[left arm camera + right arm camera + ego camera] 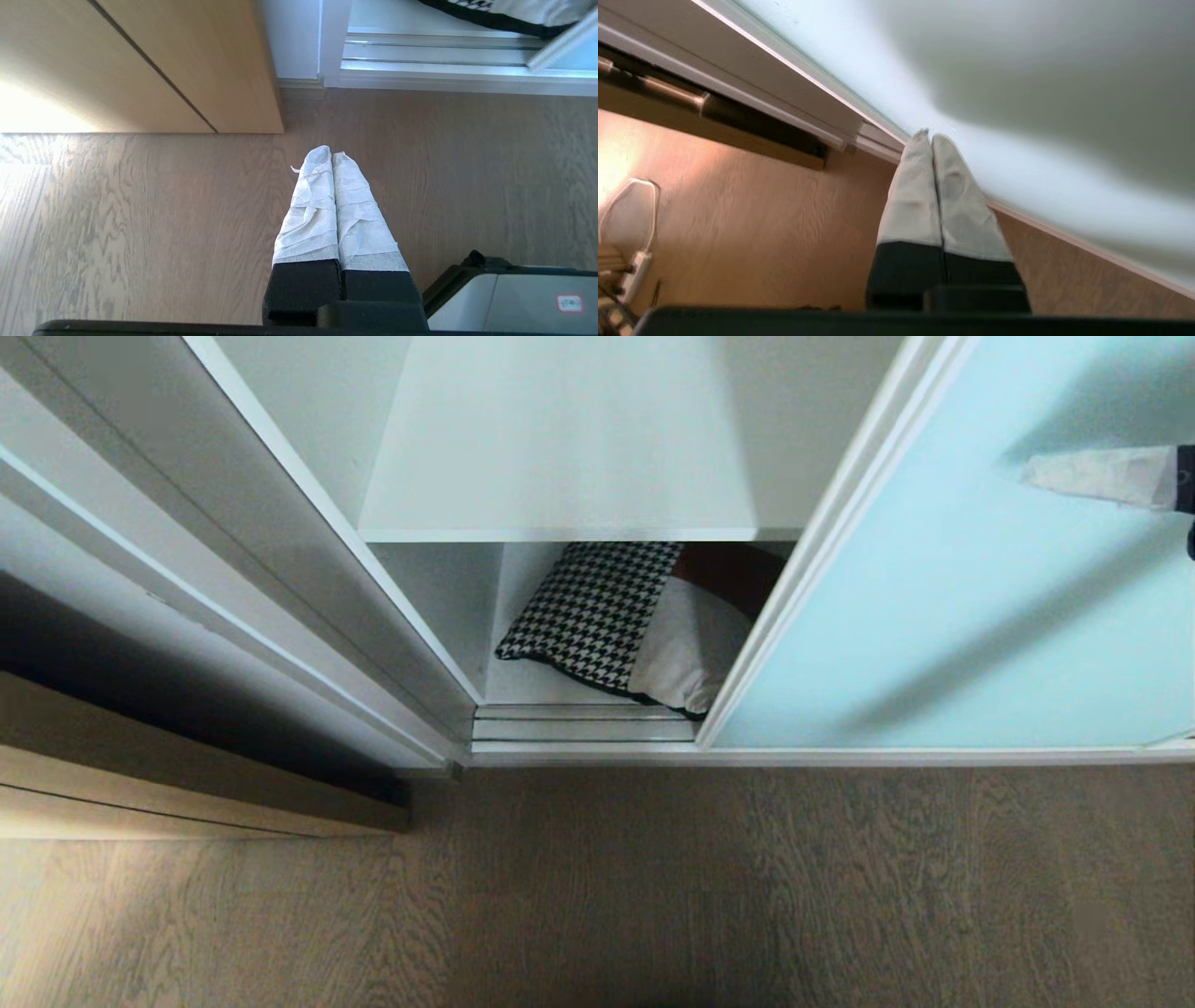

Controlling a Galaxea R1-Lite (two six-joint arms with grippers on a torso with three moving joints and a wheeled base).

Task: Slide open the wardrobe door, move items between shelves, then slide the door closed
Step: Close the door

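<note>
A home, likely a bedroom: a built-in wardrobe with a frosted sliding door (952, 616), white shelves (560, 476), a patterned cushion (635, 625) low inside, grey wood-grain floor (653, 896) and a light wood cabinet (140, 65) beside.

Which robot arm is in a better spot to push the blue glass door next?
Probably the right. The right gripper, shut, is up in front of the sliding wardrobe door. The left gripper, also shut, points down at the floor, away from the glass.
</note>
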